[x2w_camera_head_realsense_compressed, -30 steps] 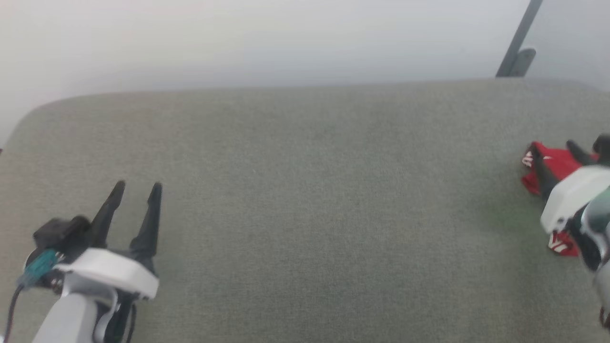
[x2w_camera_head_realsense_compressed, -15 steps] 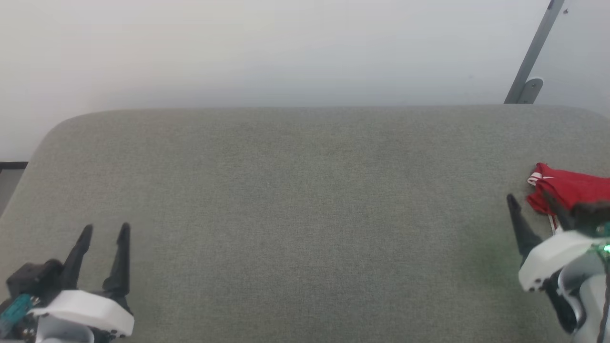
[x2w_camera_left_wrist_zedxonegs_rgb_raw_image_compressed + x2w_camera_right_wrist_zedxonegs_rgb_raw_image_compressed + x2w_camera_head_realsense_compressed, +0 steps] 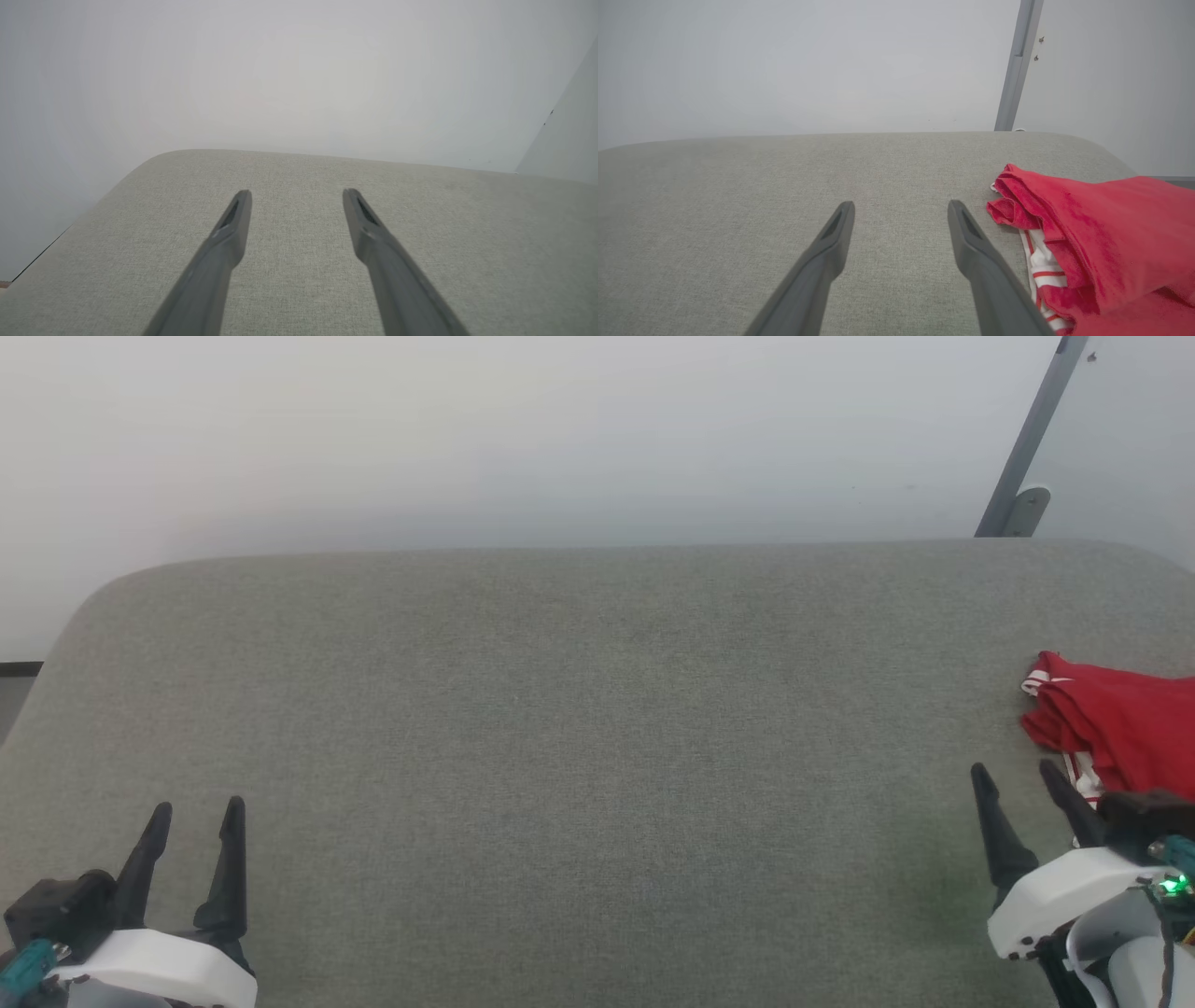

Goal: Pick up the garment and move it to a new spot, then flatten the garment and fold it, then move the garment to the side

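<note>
The red garment [image 3: 1120, 723] lies folded at the far right of the grey-green cushioned surface [image 3: 579, 728], a strip of red-and-white striped trim peeking from under its red top layer [image 3: 1101, 233]. My right gripper [image 3: 1016, 779] stands open just left of it and a little nearer me, with nothing between its fingers [image 3: 896, 207]. At the lower left my left gripper [image 3: 196, 814] is open too, far from the garment, over bare fabric [image 3: 294, 196]. The lettering on the front is hidden.
A pale wall runs behind the surface's rounded far edge. A grey metal bar [image 3: 1027, 439] leans up the wall at the back right. The surface's left corner [image 3: 84, 616] curves away, with a dark floor strip beyond it.
The head camera has shifted. My right gripper, which was over the garment a second ago, has drawn back off it and stands open to its left. The left gripper has pulled back nearer me.
</note>
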### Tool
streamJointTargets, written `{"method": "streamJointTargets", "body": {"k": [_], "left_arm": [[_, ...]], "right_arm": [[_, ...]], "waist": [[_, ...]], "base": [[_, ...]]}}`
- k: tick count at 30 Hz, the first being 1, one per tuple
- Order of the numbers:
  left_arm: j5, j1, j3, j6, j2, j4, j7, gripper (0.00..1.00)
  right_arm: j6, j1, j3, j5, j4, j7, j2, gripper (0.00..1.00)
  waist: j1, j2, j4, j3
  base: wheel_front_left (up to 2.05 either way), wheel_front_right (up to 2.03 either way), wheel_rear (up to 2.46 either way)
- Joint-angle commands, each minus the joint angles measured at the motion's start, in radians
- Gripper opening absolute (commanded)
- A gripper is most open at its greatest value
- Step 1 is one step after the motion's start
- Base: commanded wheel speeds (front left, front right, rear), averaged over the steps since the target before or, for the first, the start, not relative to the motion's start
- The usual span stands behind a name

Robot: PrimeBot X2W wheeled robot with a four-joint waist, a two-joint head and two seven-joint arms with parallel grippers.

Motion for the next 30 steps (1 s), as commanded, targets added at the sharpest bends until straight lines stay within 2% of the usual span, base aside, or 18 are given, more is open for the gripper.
{"method": "streamJointTargets", "body": {"k": [1,16,17,20,30], "left_arm": [[0.005,0.008,0.005,-0.001,-0.002,-0.004,-0.004,1.0],[0.005,0.024,0.008,-0.001,-0.019,-0.037,-0.004,1.0],[0.007,0.012,0.002,0.0,-0.023,-0.031,0.0,0.0],[0.004,0.028,-0.005,0.0,-0.047,-0.006,0.004,0.0],[-0.155,0.01,0.006,0.0,-0.08,-0.011,0.056,0.0]], "right_arm": [[0.0,0.015,-0.005,-0.006,-0.013,0.006,0.01,1.0],[0.0,0.066,-0.02,-0.034,-0.102,0.044,0.054,1.0],[0.0,0.059,-0.022,-0.03,-0.094,0.044,0.051,0.0],[0.0,0.077,-0.02,-0.027,-0.071,0.046,0.065,0.0],[0.0,0.073,-0.041,0.148,-0.09,0.085,0.087,0.0]], "waist": [[0.0,-0.0001,-0.002,0.0],[0.0,-0.0001,-0.009,-0.005],[0.0,-0.0001,-0.009,-0.005],[0.0,-0.0001,-0.009,-0.006],[0.0,-0.0001,-0.008,-0.004]], "base": [[0.0,0.0,0.0],[0.0,0.0,0.0],[0.0,0.0,0.0],[0.0,0.0,0.0],[0.0,0.0,0.0]]}}
